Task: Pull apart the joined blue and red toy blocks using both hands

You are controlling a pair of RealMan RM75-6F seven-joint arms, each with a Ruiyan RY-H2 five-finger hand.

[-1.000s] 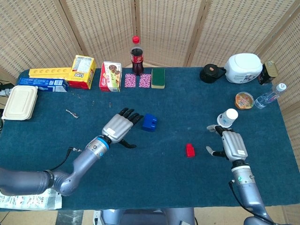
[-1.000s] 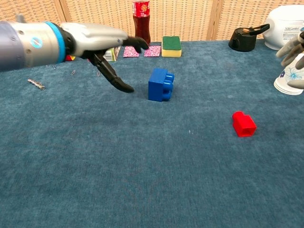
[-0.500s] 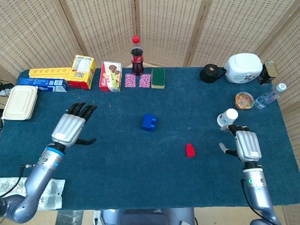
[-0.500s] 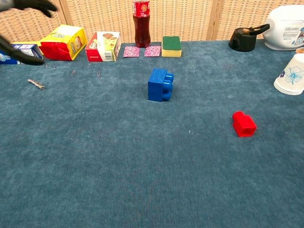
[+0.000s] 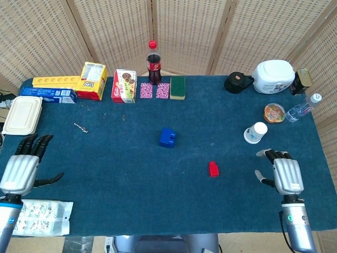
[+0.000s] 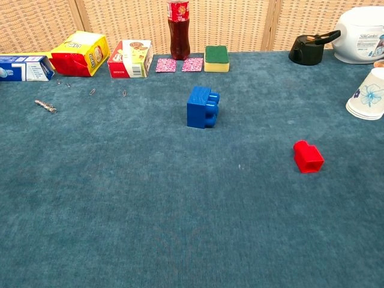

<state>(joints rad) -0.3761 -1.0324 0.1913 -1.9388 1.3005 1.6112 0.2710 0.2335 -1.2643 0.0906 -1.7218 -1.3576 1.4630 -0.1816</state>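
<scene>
The blue block [image 5: 167, 137] and red block [image 5: 213, 168] lie well apart, so the pull looks done. The left hand [image 5: 21, 166] and right hand [image 5: 285, 173] rest empty at the table's [image 5: 131, 184] edges, fingers seemingly spread.

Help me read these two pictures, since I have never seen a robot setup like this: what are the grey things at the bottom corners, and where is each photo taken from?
The grey things are the robot's two mechanical hands on arms. The head view looks down from above: the left hand sits at the table's left edge and the right hand near the right edge. Both have their fingers spread and hold nothing. The chest view looks across the table from lower down and shows neither hand. On the blue cloth lie a blue block and, apart from it, a smaller red block. Along the back stand snack boxes, a cola bottle and a sponge; a paper cup lies on the right.
</scene>
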